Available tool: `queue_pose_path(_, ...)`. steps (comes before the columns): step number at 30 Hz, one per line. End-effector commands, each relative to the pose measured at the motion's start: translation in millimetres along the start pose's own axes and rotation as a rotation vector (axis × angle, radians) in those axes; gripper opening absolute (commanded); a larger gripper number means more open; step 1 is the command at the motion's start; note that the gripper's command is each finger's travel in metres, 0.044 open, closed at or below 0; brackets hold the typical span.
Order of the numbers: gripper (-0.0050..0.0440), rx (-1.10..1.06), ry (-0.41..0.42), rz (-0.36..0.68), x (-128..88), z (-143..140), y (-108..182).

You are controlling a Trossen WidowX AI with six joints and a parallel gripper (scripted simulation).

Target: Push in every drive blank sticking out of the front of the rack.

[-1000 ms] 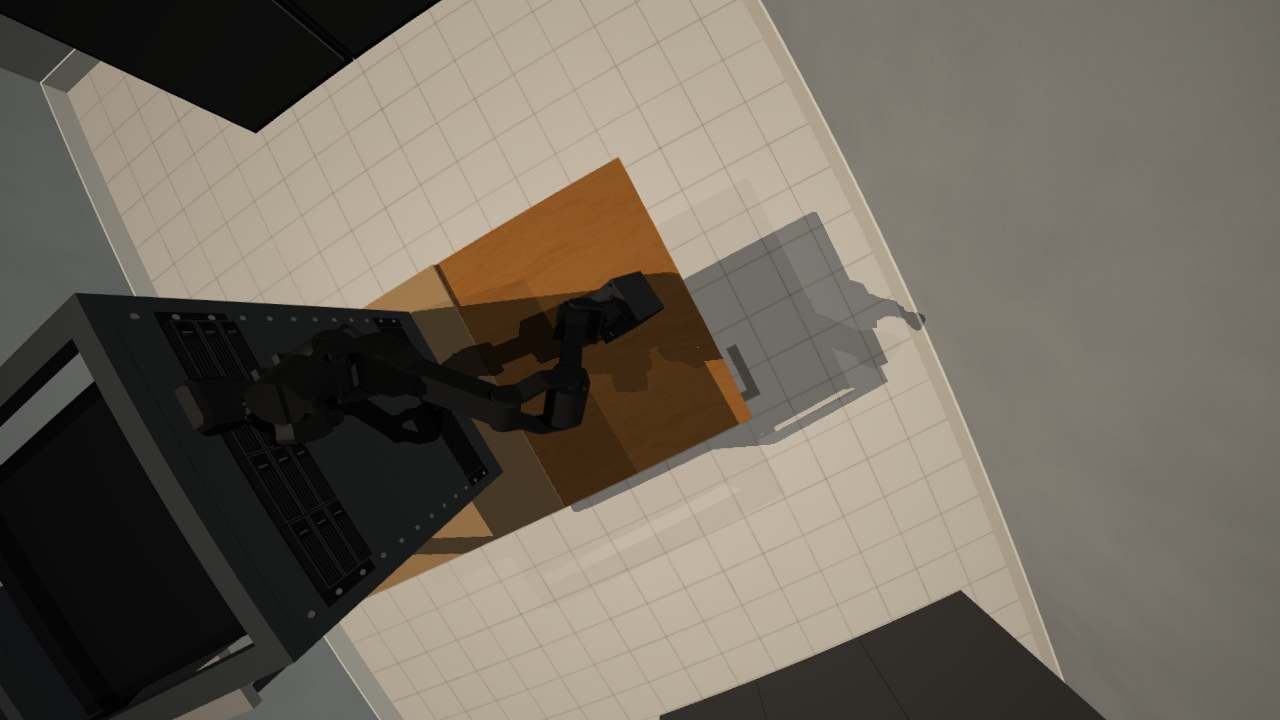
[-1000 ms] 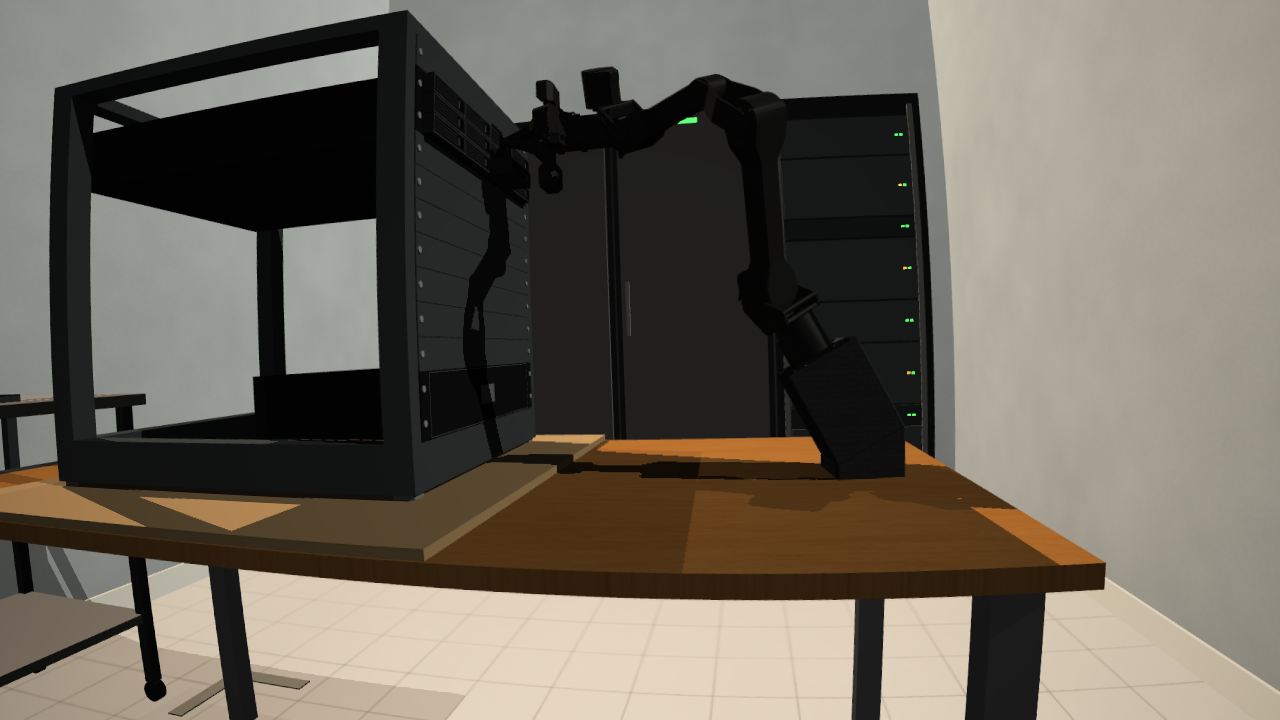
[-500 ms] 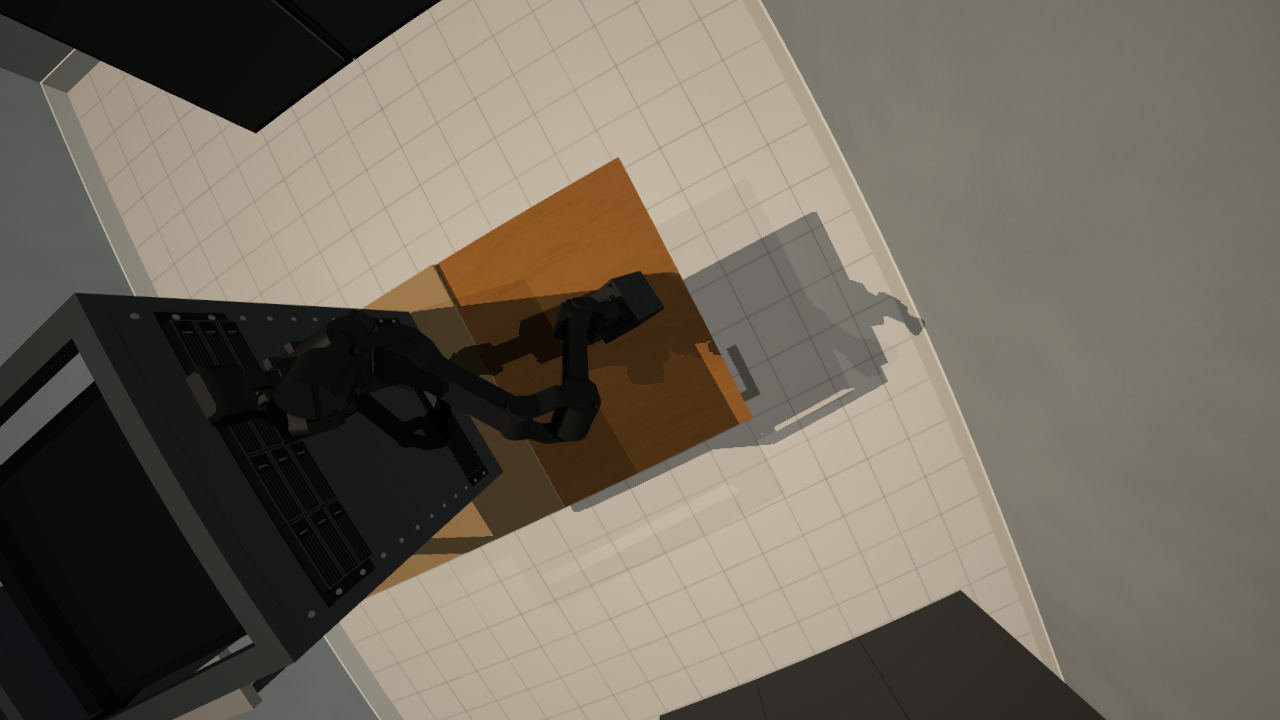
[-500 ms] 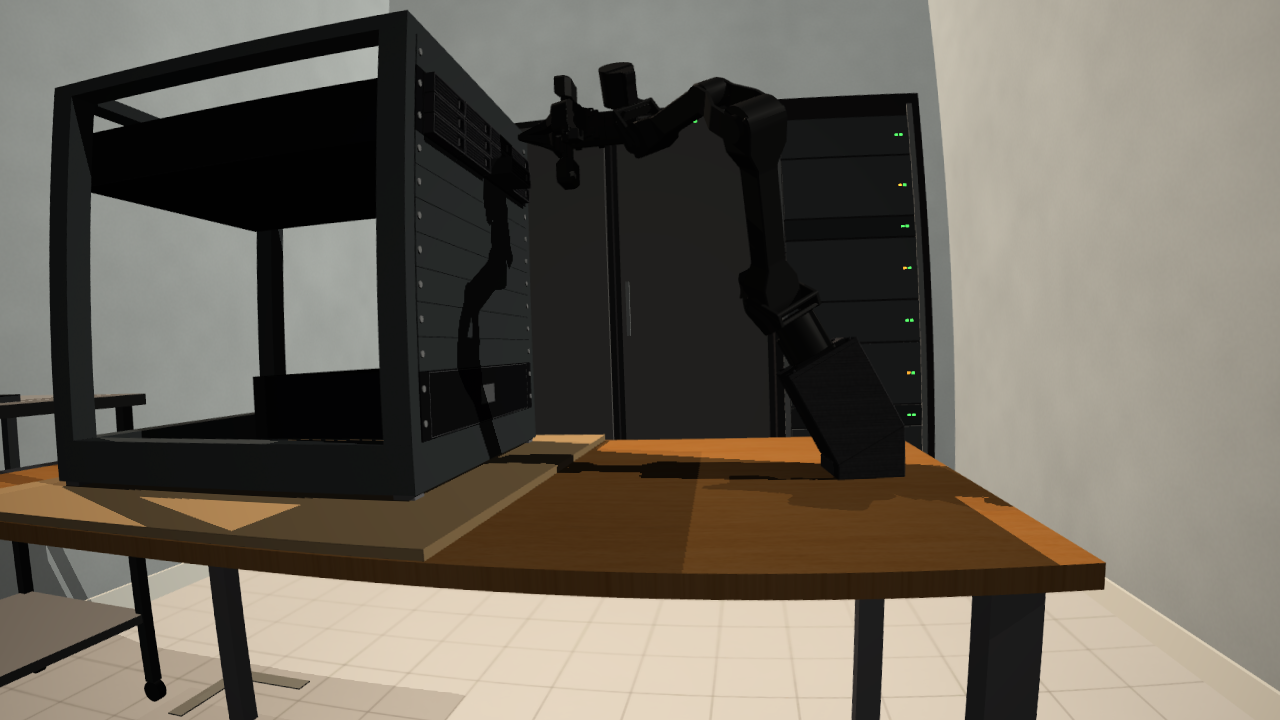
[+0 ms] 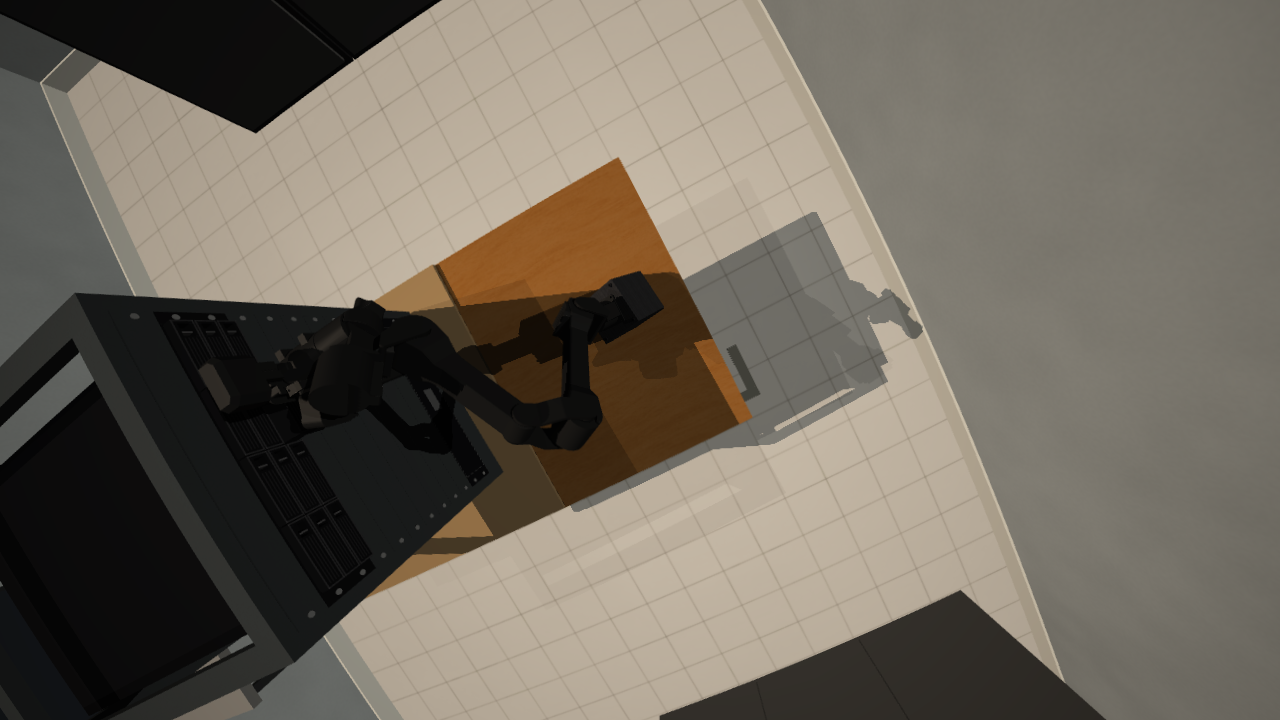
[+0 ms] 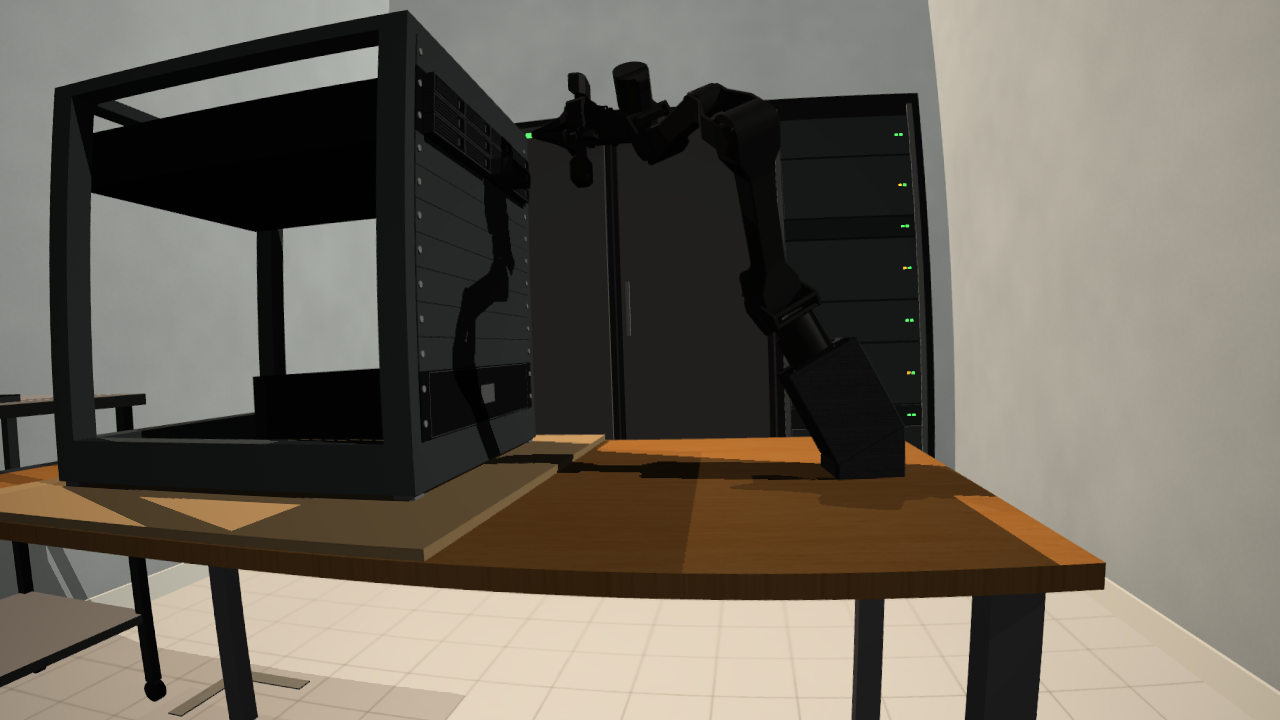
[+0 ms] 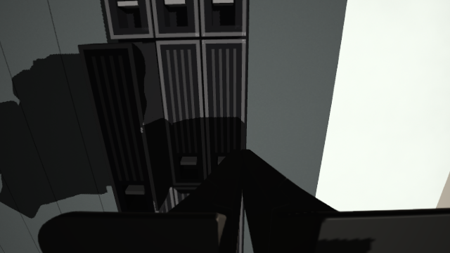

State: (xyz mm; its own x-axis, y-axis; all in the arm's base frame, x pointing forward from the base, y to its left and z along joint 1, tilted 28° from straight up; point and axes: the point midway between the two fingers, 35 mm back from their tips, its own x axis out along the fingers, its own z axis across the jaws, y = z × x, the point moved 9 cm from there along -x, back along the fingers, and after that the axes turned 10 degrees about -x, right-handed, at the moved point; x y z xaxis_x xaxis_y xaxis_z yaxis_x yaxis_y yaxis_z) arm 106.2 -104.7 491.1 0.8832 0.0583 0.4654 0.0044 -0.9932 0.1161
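Wrist view showed you the drive blank [image 7: 116, 123] that still stood proud of its neighbours in the rack [image 6: 398, 268]: the left one of the three slatted fronts, casting a shadow beside it, high on the rack's front face. The two blanks [image 7: 202, 105] to its right sat flush. Your gripper [image 7: 242, 154] had its jaws pressed together on nothing, which suits a push: closed fingers make one blunt tip. That tip hung just clear of the face, in front of the flush pair and not the proud one, so I'd judge a sideways shift was due first. From the exterior view the gap looked small, though the dark made it hard to tell. The rack sat on a board [image 6: 465, 523] at the tabletop's [image 6: 805, 537] left end; the arm's base [image 6: 859, 438] stood near the far right edge.
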Motion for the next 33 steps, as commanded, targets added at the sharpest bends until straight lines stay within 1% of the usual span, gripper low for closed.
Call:
queue_pose_path(1, -0.005, -0.003, 0.003, -0.005, -3.0, 3.9, -2.6)
queue_pose_path(7, -0.005, -0.003, 0.003, -0.005, -7.9, 30.4, -6.1)
queue_pose_path(14, -0.005, -0.003, 0.003, -0.005, -7.2, 33.5, -6.5)
queue_pose_path(20, -0.005, -0.003, 0.003, -0.005, 8.3, 33.4, -6.6)
queue_pose_path(33, -0.005, -0.003, 0.003, -0.005, 8.6, 33.4, -6.6)
